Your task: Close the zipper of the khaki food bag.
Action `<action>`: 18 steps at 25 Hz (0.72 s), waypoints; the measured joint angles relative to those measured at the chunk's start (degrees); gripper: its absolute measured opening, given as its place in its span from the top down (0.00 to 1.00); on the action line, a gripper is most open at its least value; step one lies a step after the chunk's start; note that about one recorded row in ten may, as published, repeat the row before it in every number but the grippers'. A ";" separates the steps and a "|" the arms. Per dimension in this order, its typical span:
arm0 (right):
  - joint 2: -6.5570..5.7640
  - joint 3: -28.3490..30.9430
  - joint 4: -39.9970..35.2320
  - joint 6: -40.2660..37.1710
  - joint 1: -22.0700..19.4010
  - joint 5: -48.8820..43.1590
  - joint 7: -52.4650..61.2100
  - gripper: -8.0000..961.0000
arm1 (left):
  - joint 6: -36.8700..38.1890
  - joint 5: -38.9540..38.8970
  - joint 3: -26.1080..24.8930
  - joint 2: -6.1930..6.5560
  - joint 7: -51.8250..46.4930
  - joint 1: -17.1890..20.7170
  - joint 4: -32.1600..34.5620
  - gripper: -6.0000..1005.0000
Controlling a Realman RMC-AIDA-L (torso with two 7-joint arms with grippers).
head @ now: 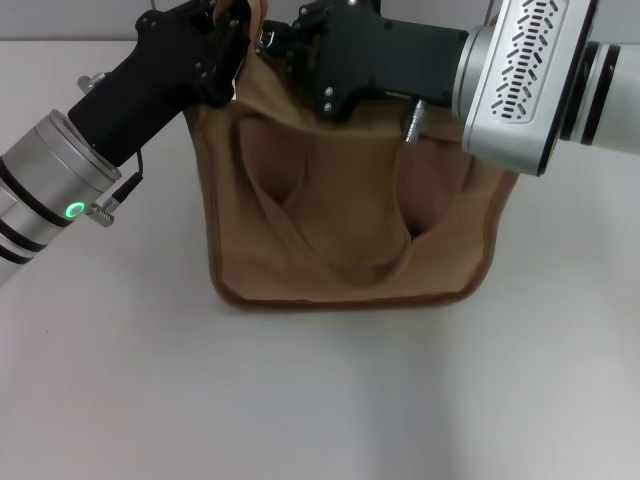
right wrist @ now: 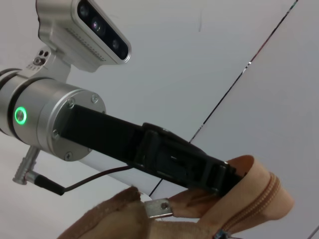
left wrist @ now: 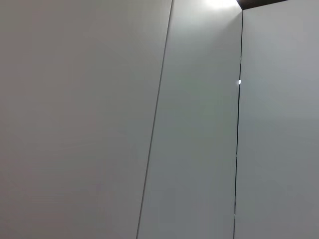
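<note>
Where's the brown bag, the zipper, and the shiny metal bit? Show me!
khaki food bag (head: pixel 350 230): head view, front panel between the handles.
zipper (right wrist: pixel 259 201): right wrist view, teeth line near the bag's end.
metal tab (right wrist: pixel 158 208): right wrist view, its flat face.

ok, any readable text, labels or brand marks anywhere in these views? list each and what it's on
None readable.
Bag: plain khaki canvas, no print or label showing.
Left gripper and right gripper: black housings, no legible markings.
Metal tab by the zipper: bare, no engraving visible.
</note>
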 joint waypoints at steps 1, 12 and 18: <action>-0.04 -0.05 0.00 0.00 -0.04 -0.04 0.00 0.88 | -0.01 0.00 -0.01 0.00 0.00 0.01 0.00 0.92; -0.10 -0.68 -0.70 0.01 -0.63 -0.08 -0.81 0.99 | -0.07 0.00 -0.16 0.00 0.00 0.13 0.00 0.92; 0.03 -0.71 -3.66 0.15 -3.28 -0.14 -0.83 0.99 | -1.08 0.00 -1.40 0.00 0.11 0.58 0.00 0.91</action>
